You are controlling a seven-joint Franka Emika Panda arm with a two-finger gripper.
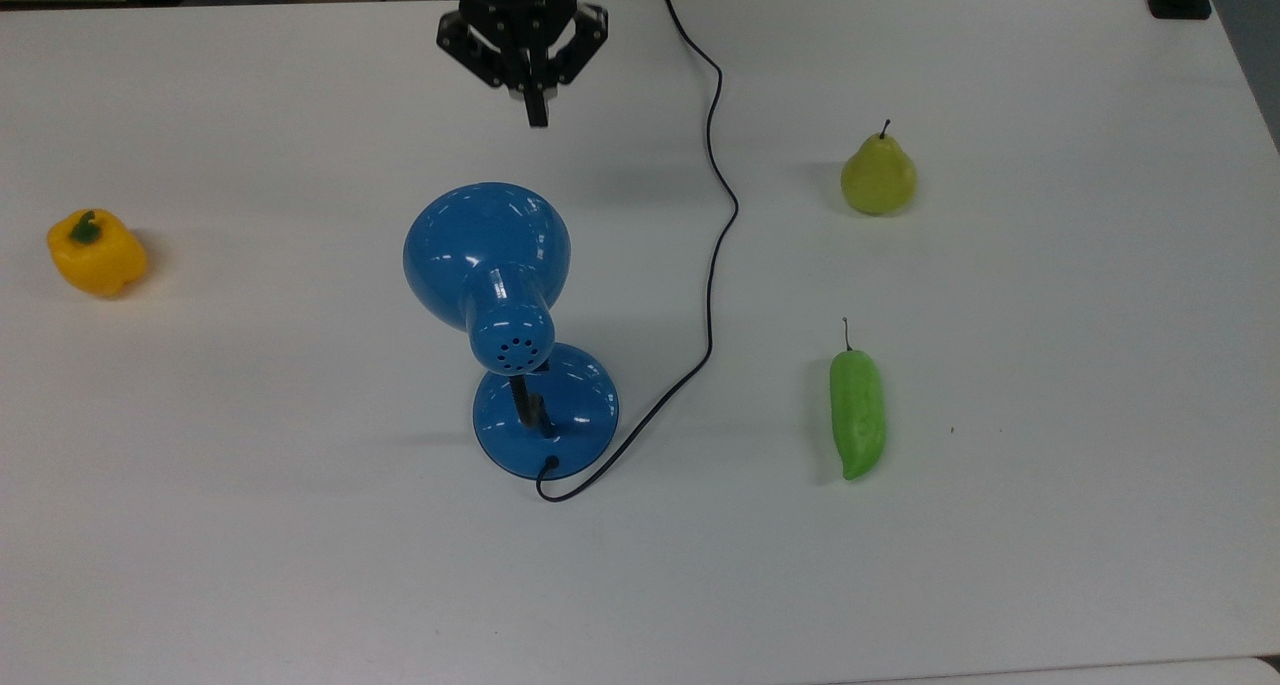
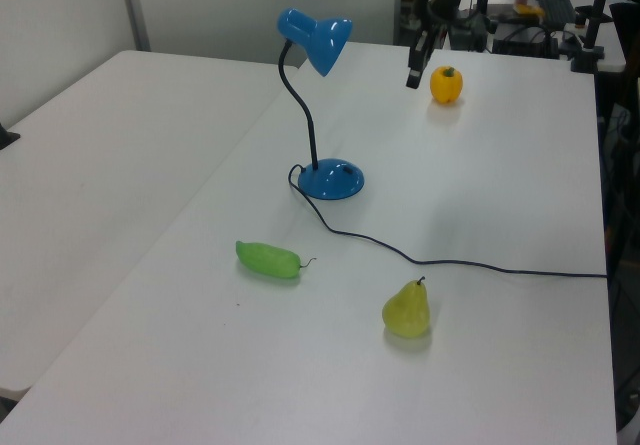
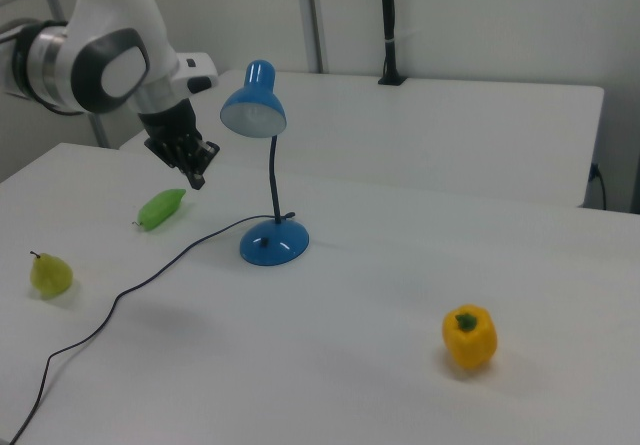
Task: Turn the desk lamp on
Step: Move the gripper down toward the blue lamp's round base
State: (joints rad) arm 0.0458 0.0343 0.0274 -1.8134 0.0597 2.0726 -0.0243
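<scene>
- Soft, even light falls from above on the white table (image 1: 1000,565), and it looks bright
- Shiny white spots sit on the desk lamp (image 1: 487,255) shade, toward 12 o'clock
- Shadows are faint and gray; the green pepper (image 1: 857,415) has one at 9 o'clock
- The top view is a bit grainy, and the back looks dim
</scene>
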